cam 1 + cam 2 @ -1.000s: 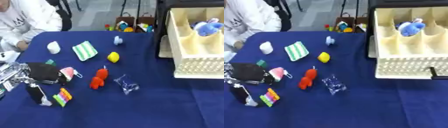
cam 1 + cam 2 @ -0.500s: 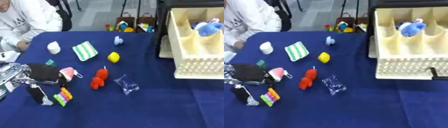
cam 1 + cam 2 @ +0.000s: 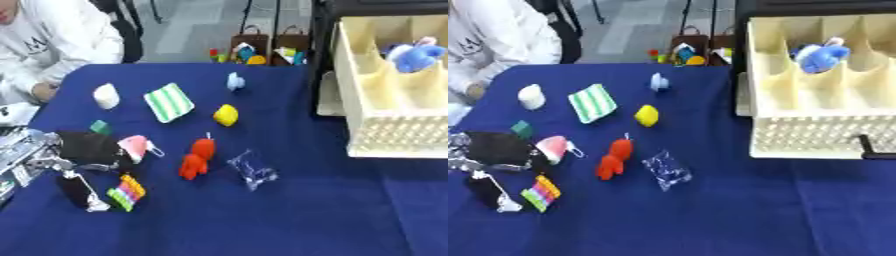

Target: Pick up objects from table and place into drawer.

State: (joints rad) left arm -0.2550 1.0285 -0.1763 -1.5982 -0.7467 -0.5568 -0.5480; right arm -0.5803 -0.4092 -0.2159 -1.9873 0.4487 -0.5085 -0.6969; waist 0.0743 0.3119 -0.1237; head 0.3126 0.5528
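Loose objects lie on the blue table (image 3: 289, 220): a white lump (image 3: 105, 96), a green striped cloth (image 3: 169, 102), a small pale blue thing (image 3: 234, 81), a yellow toy (image 3: 226, 115), a red plush (image 3: 197, 157), a clear bag (image 3: 252, 170), a rainbow block (image 3: 127, 192), a small green block (image 3: 100, 127) and a pink-and-white thing (image 3: 136, 147). My left hand (image 3: 83, 147), black with silver parts, lies at the table's left edge, touching the pink thing's left side. The cream drawer (image 3: 815, 137) stands open at right, with a blue plush (image 3: 820, 55) in a back compartment.
The black piece with a white tip (image 3: 74, 192) is my left hand's lower finger. A person in white (image 3: 52, 45) sits at the far left corner. Bags with colourful items (image 3: 258, 50) stand on the floor behind the table. A black handle (image 3: 872, 150) sticks out at the drawer's front.
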